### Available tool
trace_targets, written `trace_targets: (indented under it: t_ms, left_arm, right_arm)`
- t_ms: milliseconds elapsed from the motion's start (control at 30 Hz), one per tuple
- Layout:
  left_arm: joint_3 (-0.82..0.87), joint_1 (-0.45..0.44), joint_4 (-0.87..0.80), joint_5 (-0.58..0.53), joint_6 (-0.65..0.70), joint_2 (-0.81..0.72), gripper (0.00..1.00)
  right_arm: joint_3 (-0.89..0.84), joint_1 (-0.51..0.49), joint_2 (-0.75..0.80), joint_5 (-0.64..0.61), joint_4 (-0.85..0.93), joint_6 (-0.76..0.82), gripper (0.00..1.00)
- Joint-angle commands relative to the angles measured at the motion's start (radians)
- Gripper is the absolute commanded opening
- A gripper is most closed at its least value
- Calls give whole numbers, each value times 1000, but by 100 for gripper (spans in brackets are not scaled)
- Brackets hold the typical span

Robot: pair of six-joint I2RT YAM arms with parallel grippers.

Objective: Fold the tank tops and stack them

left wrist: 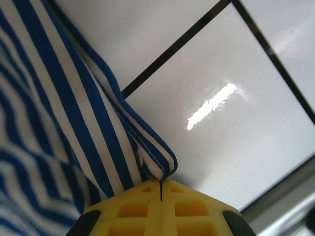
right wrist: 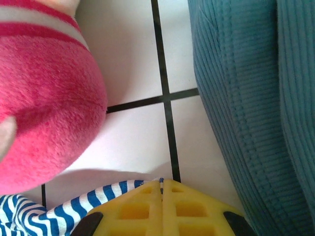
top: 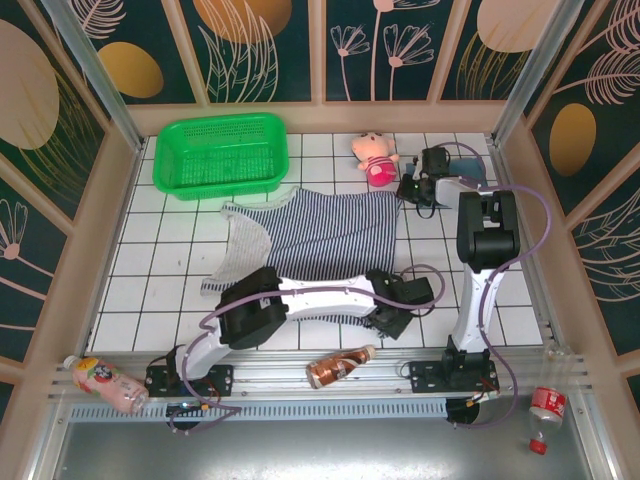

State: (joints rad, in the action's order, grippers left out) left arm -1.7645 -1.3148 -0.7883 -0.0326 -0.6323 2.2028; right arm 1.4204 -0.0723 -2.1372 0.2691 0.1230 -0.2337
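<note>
Across the middle of the white tiled tabletop (top: 150, 280) the striped tank top (top: 330, 235) lies spread out mostly flat, with one pale, inside-out flap turned over at its left side. Its far edge reaches just under the front rim of the green basket (top: 222, 152), which sits at the back left.

At the near right corner of that top, the left fingers (left wrist: 133, 209) are clenched together. A folded corner of the navy-and-white cloth is pinched in the seam between them and lifted a little off the glossy tile.

At the far right corner, the right fingers (right wrist: 189, 206) are likewise pressed together. The striped hem runs up from the left into the seam between them, so they appear to be grasping it.

Just left of the right fingers sits the pink plush doll (right wrist: 44, 113). The teal tank top (right wrist: 256, 98) lies folded just to their right, at the back right of the tabletop and apart from the striped one.

Along the front rail lie a pink bottle (top: 100, 383), a brown bottle (top: 340, 367) and a clear bottle (top: 545, 408).
</note>
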Motion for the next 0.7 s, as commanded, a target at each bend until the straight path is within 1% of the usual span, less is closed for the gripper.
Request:
trace_targets:
  t_ms: [0,100,200,267,433,533,667]
  left_arm:
    - [57,26,-1,-11,-6,-178,0]
    - [154,57,86,42,-29,-285,0]
    - [227,78,128,67,-40,-368,0]
    - [266,81,148,86,-37,-412,0]
    - [396,81,259,140,-52,-521,0]
    - [410,81,345,187,-60,-499,0]
    - [382,82,431,224,-44,-400,0]
  right_arm:
    - [5,10,28,15,-57,10,0]
    - [13,17,35,23,-68,9,0]
    - [22,24,36,36,-79,5,0]
    - [27,30,34,44,-88,2,0]
    - [46,38,37,56,-97,-2,0]
    - [45,39,54,58,-98,-2,0]
    - [46,39,77,68,-89,15,0]
